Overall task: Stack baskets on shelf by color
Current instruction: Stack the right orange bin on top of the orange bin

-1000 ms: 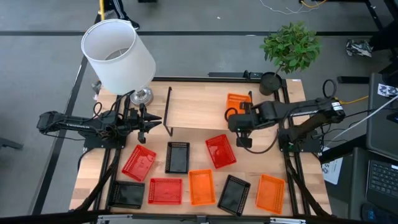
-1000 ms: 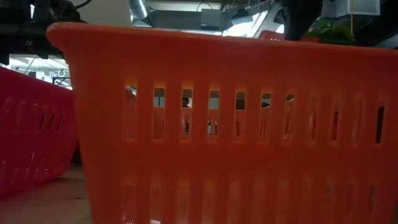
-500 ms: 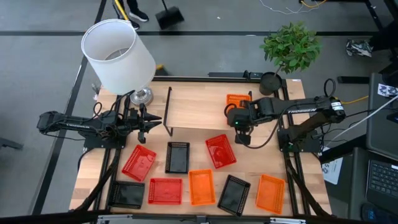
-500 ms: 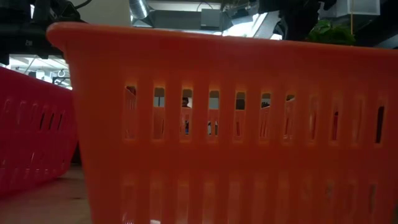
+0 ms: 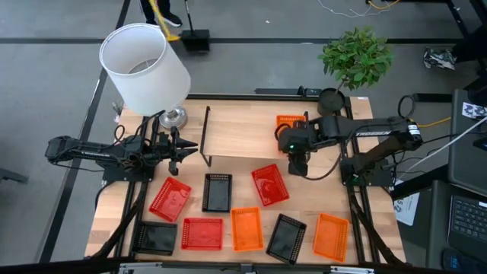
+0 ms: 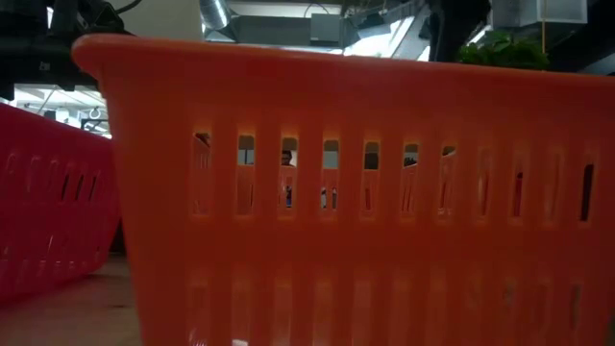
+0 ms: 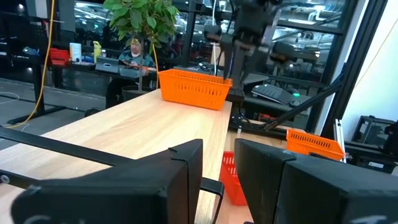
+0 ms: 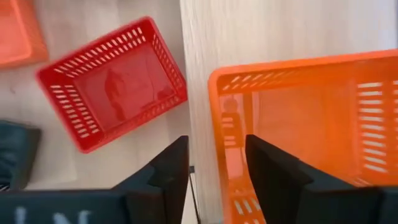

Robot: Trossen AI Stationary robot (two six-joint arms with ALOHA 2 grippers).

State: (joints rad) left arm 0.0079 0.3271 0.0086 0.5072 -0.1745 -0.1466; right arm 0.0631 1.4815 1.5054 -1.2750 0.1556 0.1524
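Note:
One orange basket stands on the right end of the light-wood shelf; it also shows in the right wrist view. My right gripper is open above that basket's near wall, one finger on each side, touching nothing. A red basket lies on the table just in front of the shelf. Other red, black and orange baskets lie on the table's near half. My left gripper waits at the shelf's left end, slightly open and empty.
A lamp with a white shade stands at the far left, a potted plant at the far right. An orange basket and a red one fill the low view. The shelf's left and middle are bare.
My right gripper has shifted a little toward the table's far edge above the shelf's right end. The orange basket there has been set down on the shelf; the other baskets have stayed where they were.

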